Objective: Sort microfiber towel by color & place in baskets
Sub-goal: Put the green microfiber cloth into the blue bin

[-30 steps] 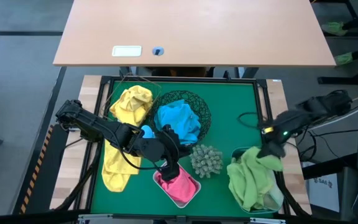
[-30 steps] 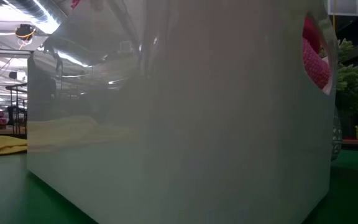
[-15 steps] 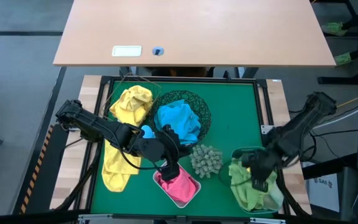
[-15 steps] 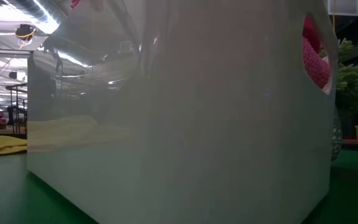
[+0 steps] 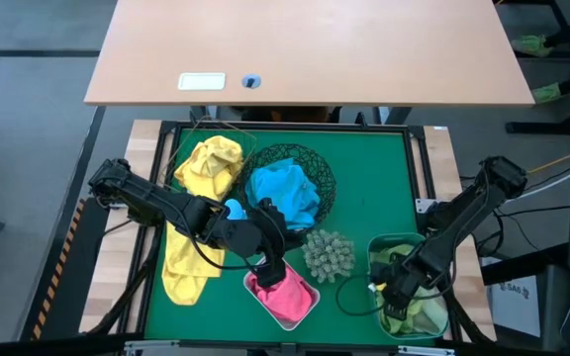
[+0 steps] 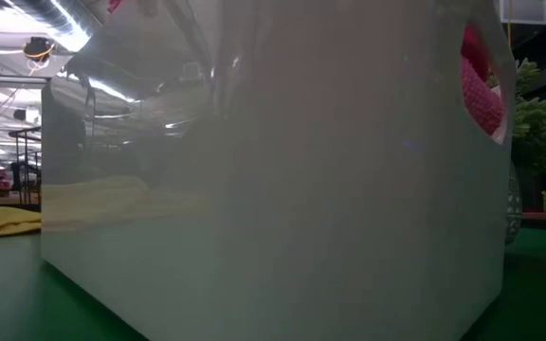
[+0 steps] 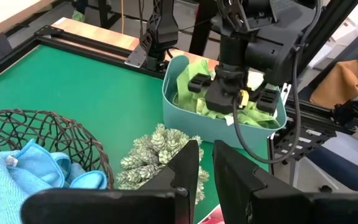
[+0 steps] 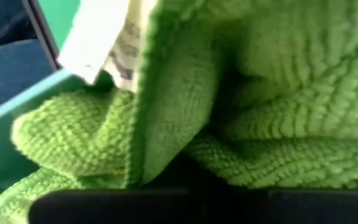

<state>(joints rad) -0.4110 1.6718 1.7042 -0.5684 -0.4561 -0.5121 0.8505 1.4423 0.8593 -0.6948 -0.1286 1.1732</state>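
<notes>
My right gripper point(image 5: 392, 289) presses down into the green towels point(image 5: 414, 314) in the blue tub point(image 7: 185, 109); its jaws are together. My left gripper point(image 5: 271, 275) hangs over the pink towel point(image 5: 283, 294), jaws nearly together, gripping nothing.

right gripper point(image 7: 229, 93) down in blue tub point(image 7: 185, 112) — on green towels point(image 7: 194, 99).
</notes>
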